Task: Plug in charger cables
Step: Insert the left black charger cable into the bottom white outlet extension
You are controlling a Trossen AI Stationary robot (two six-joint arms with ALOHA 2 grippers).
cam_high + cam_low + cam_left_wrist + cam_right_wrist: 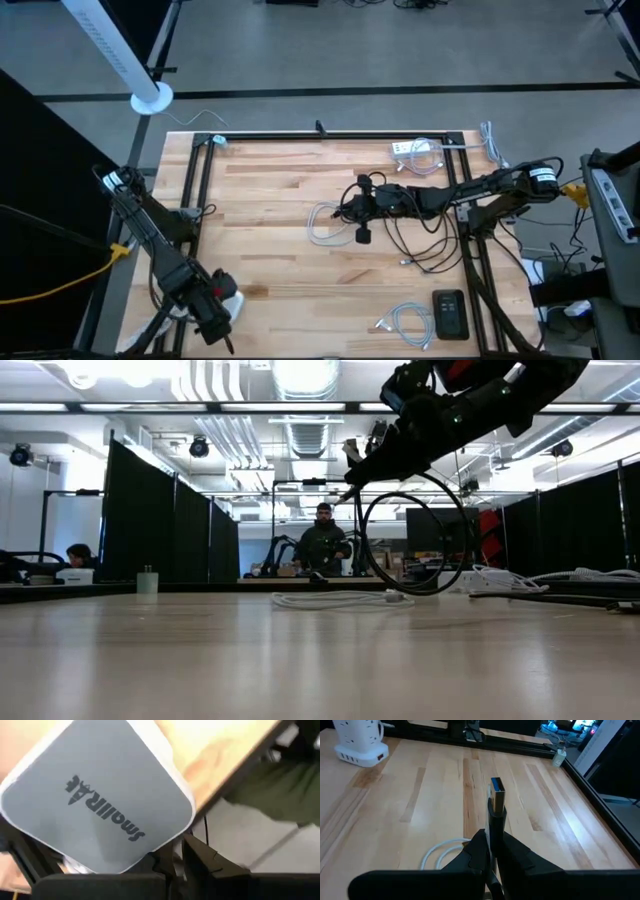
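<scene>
Right now our right gripper (490,851) has its jaws pinched on the black plug (495,817) of the long black cable (420,235), with the metal USB tip pointing away from the wrist, over bare wood. In the high view that gripper (352,208) sits above the middle of the table (270,230), lifted off the surface, and the low view shows the black cable (415,545) hanging from it in a round loop.

Just below and to the left of the jaws lies a white coiled cable (322,226) flat on the wood. The rest of the black cable trails in loops to the right, toward the right edge. At the far edge, right of centre, sits the white power strip (415,151) with white leads beside it. Near the right corner closest to us lie another grey coiled cable (403,320) and a black device (450,313).

Our left gripper (215,312) waits at the near left corner, beside a white adapter (100,795); we cannot tell how its jaws stand.

A person (324,545) sits in the room beyond the table.
</scene>
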